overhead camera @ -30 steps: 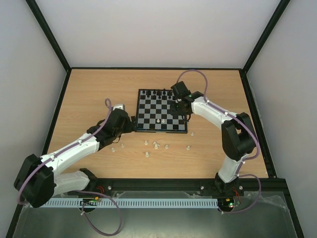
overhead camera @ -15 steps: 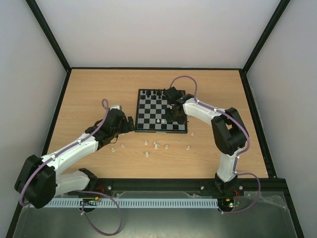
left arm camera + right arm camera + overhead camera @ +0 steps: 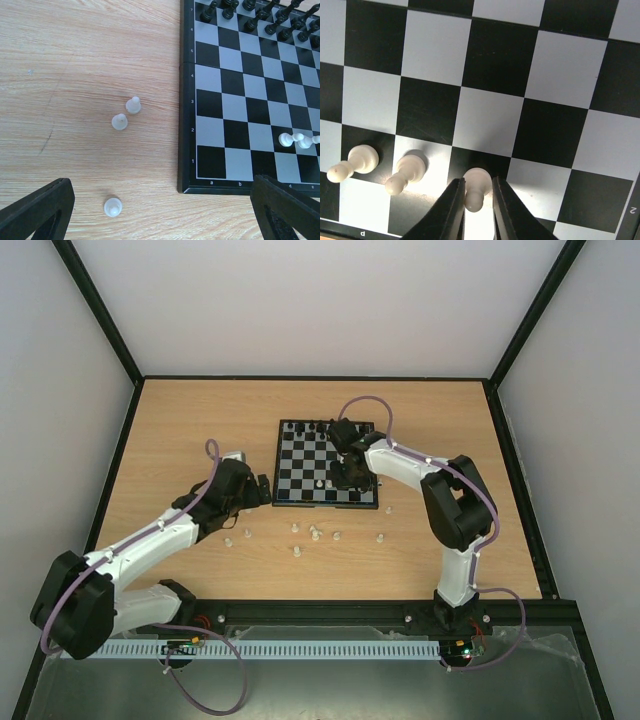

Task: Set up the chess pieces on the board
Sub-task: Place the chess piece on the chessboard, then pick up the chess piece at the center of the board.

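The board lies at the table's middle, with black pieces along its far rows. My right gripper is low over the board's near rows. In the right wrist view it is shut on a white pawn that stands on a black square. Two more white pawns stand to its left in the same row. My left gripper is open and empty beside the board's near left corner. Three white pawns stand on the wood below it.
Several white pieces are scattered on the wood in front of the board, from one at the left to one at the right. Another lies off the board's near right corner. Black rails edge the table.
My right gripper has moved left and nearer across the board, down to the near rows. My left gripper has drawn back a little from the board's left edge.
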Robot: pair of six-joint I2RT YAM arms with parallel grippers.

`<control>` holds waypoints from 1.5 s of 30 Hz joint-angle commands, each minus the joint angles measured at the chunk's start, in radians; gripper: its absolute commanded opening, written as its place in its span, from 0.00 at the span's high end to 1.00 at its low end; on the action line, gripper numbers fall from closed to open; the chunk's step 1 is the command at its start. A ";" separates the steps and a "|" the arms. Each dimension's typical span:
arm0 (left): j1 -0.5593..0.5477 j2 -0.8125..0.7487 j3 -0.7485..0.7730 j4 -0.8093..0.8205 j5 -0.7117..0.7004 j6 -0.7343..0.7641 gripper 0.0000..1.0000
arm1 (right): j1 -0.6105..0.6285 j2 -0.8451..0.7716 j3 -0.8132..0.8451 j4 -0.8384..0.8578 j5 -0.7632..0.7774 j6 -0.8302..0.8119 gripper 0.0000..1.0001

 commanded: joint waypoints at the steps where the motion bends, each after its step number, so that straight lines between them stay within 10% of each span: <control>1: 0.011 0.019 -0.009 0.012 0.007 0.009 0.01 | 0.005 0.006 0.027 -0.061 -0.004 -0.005 0.82; 18: 0.100 0.171 0.084 -0.023 -0.005 0.030 0.01 | -0.006 -0.328 -0.139 -0.100 0.087 -0.022 0.71; 27: 0.102 0.280 0.138 -0.007 -0.005 0.041 0.38 | -0.033 -0.403 -0.214 -0.085 0.061 -0.043 0.71; 45: 0.126 0.470 0.217 0.041 -0.017 0.067 0.74 | -0.048 -0.405 -0.214 -0.068 0.031 -0.048 0.71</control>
